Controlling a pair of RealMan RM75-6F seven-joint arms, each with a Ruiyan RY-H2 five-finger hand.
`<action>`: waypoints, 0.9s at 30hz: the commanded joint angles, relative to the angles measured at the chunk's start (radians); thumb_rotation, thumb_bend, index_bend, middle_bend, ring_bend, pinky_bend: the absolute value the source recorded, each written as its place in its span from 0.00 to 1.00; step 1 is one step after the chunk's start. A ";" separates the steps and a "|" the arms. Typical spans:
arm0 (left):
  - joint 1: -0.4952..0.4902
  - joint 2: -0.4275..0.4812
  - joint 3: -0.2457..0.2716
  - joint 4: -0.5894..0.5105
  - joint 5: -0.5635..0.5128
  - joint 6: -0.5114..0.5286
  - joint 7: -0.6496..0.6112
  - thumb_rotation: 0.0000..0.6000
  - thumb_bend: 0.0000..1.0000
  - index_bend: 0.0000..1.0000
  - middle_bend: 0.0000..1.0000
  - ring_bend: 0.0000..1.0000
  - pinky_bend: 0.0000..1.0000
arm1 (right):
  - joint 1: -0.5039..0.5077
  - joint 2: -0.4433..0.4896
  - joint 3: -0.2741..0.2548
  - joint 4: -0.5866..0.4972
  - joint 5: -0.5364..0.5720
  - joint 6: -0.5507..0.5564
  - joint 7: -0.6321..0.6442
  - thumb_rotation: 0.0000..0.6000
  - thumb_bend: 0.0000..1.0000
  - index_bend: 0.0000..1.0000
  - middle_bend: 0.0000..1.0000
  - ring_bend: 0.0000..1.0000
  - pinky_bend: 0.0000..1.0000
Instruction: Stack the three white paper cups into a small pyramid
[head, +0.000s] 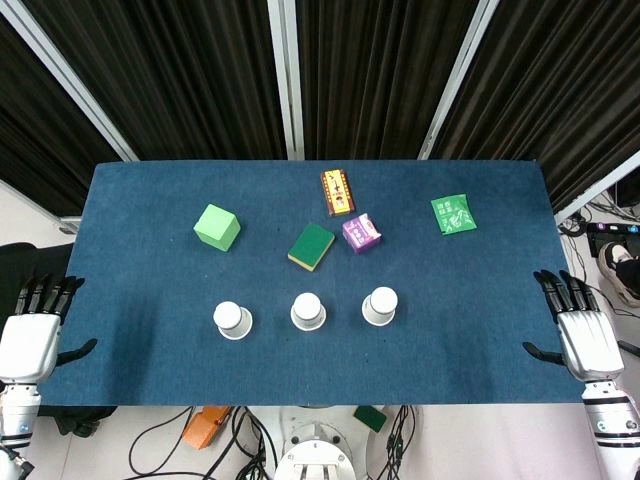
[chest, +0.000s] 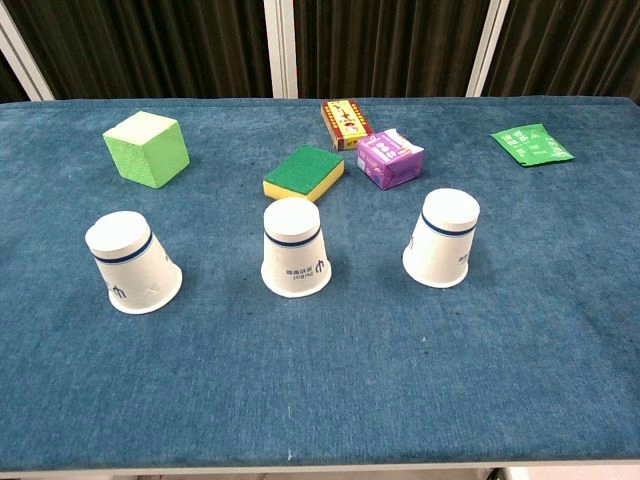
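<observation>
Three white paper cups stand upside down in a row on the blue table, apart from one another: a left cup (head: 232, 319) (chest: 131, 262), a middle cup (head: 307, 311) (chest: 294, 247) and a right cup (head: 380, 306) (chest: 442, 238). My left hand (head: 32, 330) hovers off the table's left edge, fingers spread, holding nothing. My right hand (head: 580, 325) sits off the right edge, also spread and empty. Neither hand shows in the chest view.
Behind the cups lie a green cube (head: 216, 226) (chest: 147, 148), a green-and-yellow sponge (head: 311, 246) (chest: 303, 172), a purple packet (head: 361, 233) (chest: 390, 158), a red-yellow box (head: 338, 191) (chest: 346, 123) and a green sachet (head: 453, 214) (chest: 531, 144). Black curtains hang behind the table (head: 140, 290).
</observation>
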 joint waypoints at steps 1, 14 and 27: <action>-0.002 -0.002 0.000 -0.001 0.004 0.000 -0.001 1.00 0.00 0.14 0.15 0.07 0.00 | 0.004 0.002 -0.007 0.002 -0.009 -0.009 0.014 1.00 0.04 0.05 0.14 0.01 0.16; -0.018 -0.010 -0.008 -0.021 0.017 -0.005 0.010 1.00 0.00 0.14 0.16 0.08 0.00 | 0.181 -0.057 0.031 -0.038 -0.028 -0.227 -0.018 1.00 0.10 0.08 0.14 0.01 0.18; -0.044 -0.011 -0.014 -0.022 0.008 -0.042 0.027 1.00 0.00 0.14 0.16 0.08 0.00 | 0.381 -0.265 0.103 -0.034 0.146 -0.467 -0.166 1.00 0.32 0.24 0.14 0.01 0.18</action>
